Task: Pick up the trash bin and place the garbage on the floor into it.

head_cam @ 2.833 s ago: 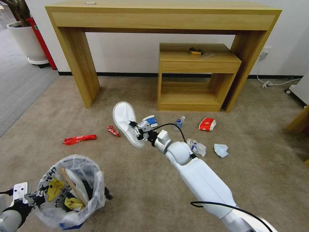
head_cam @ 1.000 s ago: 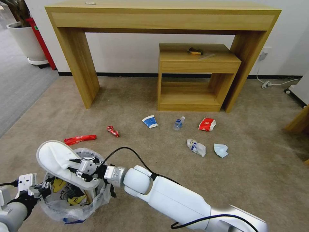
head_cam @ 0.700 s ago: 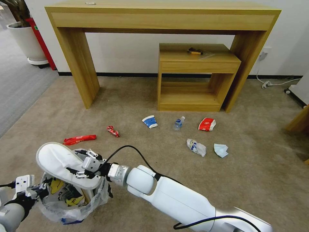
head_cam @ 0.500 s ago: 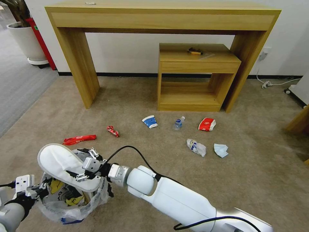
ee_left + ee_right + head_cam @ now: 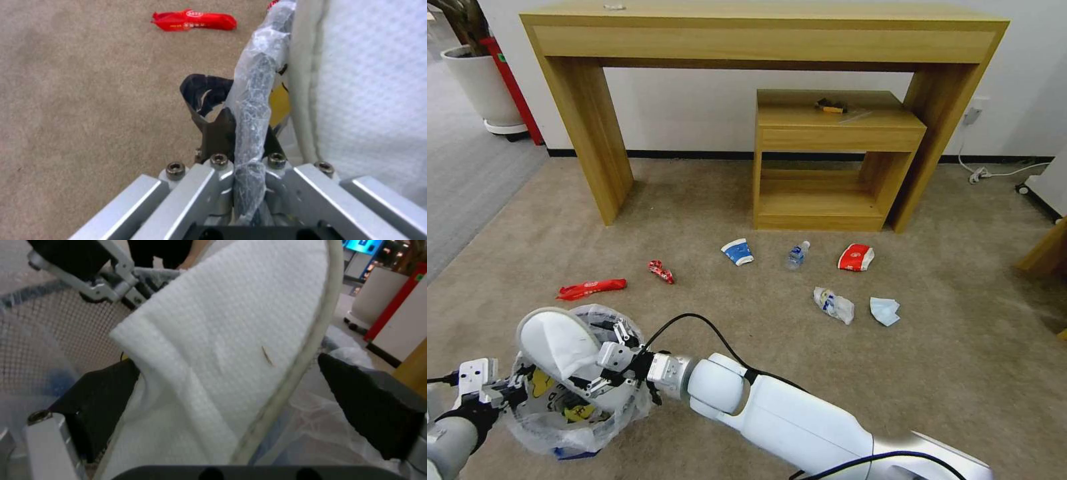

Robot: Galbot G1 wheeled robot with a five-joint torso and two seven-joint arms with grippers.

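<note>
Left gripper (image 5: 510, 392): fingers clamped on the trash bin (image 5: 570, 437) rim.
Right gripper (image 5: 602, 357): fingers spread apart over the bin mouth, white slipper (image 5: 557, 343) between them, tilted into the bin.
Beyond the fingers: red wrappers (image 5: 592, 288), paper cup (image 5: 738, 252), bottle (image 5: 796, 255) on the floor (image 5: 960, 360).

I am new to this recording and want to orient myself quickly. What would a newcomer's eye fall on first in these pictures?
First, the white slipper tipping into the trash bin at the robot's near left, with the right gripper open around it. The left gripper is shut on the bin's bag-covered rim. Next, litter scattered on the carpet before the wooden desk: a red wrapper, a paper cup and a small bottle.
</note>
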